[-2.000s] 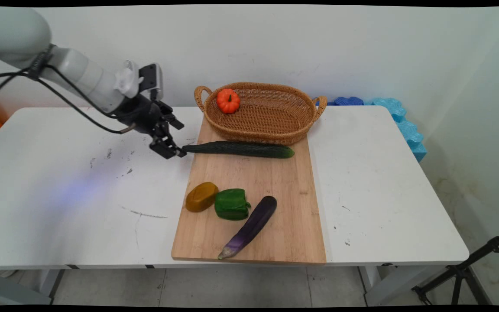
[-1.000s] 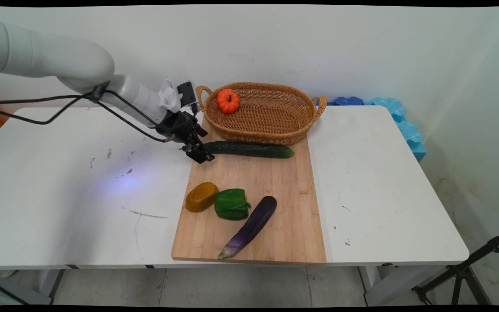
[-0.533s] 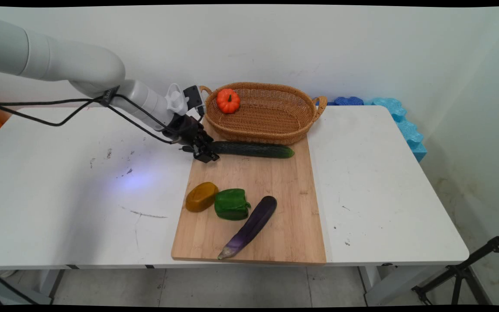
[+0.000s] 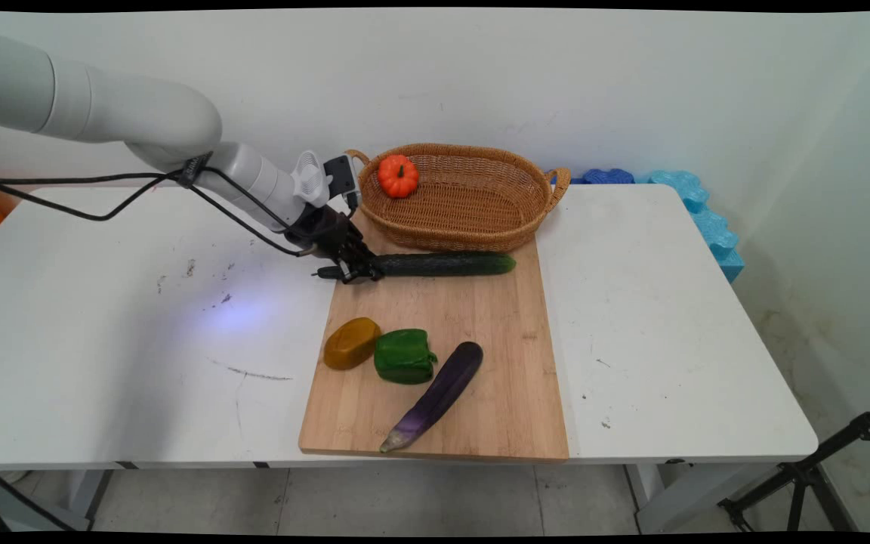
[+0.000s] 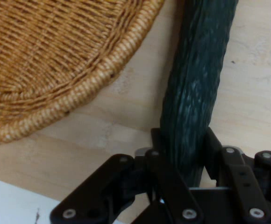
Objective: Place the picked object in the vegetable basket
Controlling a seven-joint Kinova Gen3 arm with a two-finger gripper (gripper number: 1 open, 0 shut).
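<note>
A long dark green cucumber (image 4: 446,264) lies across the far part of a wooden cutting board (image 4: 473,325), just in front of a wicker basket (image 4: 442,227). My gripper (image 4: 361,269) is low at the board's far left corner, shut on the cucumber's left end. In the hand view the cucumber (image 5: 196,84) runs up from between my gripper (image 5: 184,147) fingers, pinched on both sides, with the basket's rim (image 5: 79,88) to its left and the board (image 5: 126,126) beneath.
An orange toy pumpkin (image 4: 398,175) sits in the basket's left end. Near the board's front lie a brown potato (image 4: 351,343), a green bell pepper (image 4: 404,355) and a purple eggplant (image 4: 439,393). Blue foam pieces (image 4: 699,211) line the table's far right edge.
The gripper travelled right from the table onto the board, lowered over the cucumber's left end and shut on it. The cucumber's left end has shifted slightly toward the front.
</note>
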